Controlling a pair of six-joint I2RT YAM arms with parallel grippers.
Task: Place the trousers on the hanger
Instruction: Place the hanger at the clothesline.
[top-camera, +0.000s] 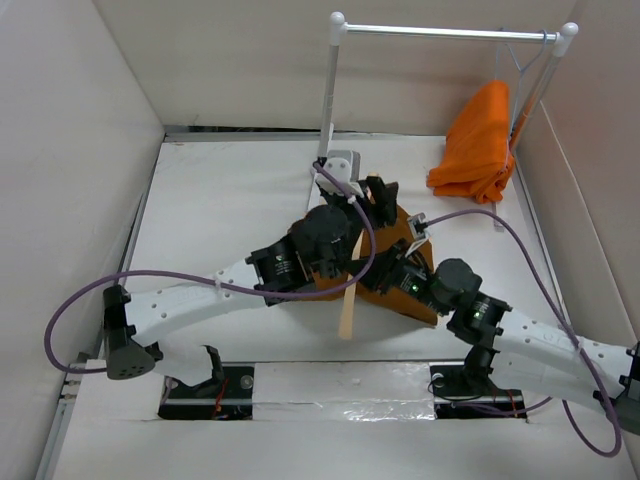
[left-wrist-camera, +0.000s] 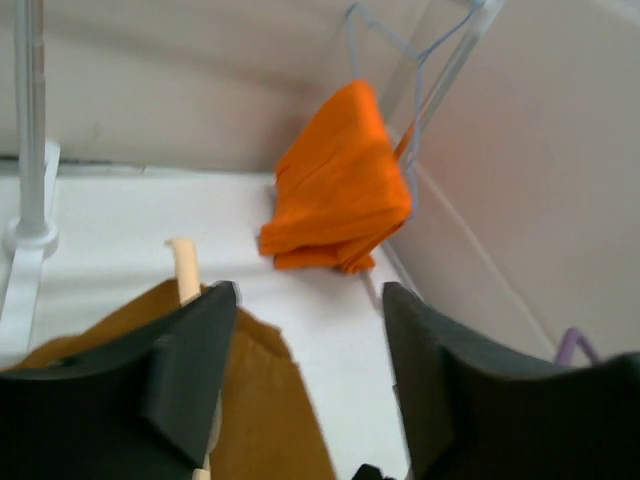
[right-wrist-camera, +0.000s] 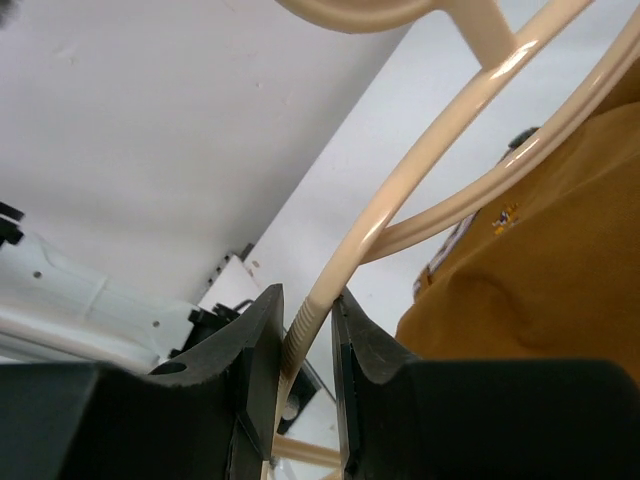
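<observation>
**Right pincer clamps the hanger; left pincer stands open over the trousers**

The right pincer (right-wrist-camera: 305, 312) is closed down to a narrow gap on a slim bar of the hanger (right-wrist-camera: 430, 150). In the right wrist view, its dark fingers (right-wrist-camera: 255, 360) press the bar from both sides. From the grip the pale beige bar curves up and away, joining a second curved bar higher up. Just beside it, to the right, hangs a fold of the rust-brown trousers (right-wrist-camera: 540, 290).

The left pincer (left-wrist-camera: 310, 330) is wide open with nothing held. Bare counter (left-wrist-camera: 120, 220) and an edge of the trousers (left-wrist-camera: 260, 400) show between its fingers (left-wrist-camera: 190, 370). A rounded tip of the hanger (left-wrist-camera: 183, 262) pokes up out of the cloth just beside the left finger.

From above, both wrists meet over the middle of the counter (top-camera: 220, 200). The left pincer (top-camera: 378, 195) is on the far side and the right pincer (top-camera: 388, 272) on the near side. The trousers (top-camera: 405, 228) hang draped on the hanger beneath them, mostly hidden by the arms. One pale end of the hanger (top-camera: 347, 312) sticks out of the cloth toward the near edge.

Well apart, in the far right corner, an orange garment (top-camera: 480, 145) droops onto the counter beside the right post of a white rack (top-camera: 450, 33). A thin wire hanger (left-wrist-camera: 400, 42) shows above it in the left wrist view.
</observation>
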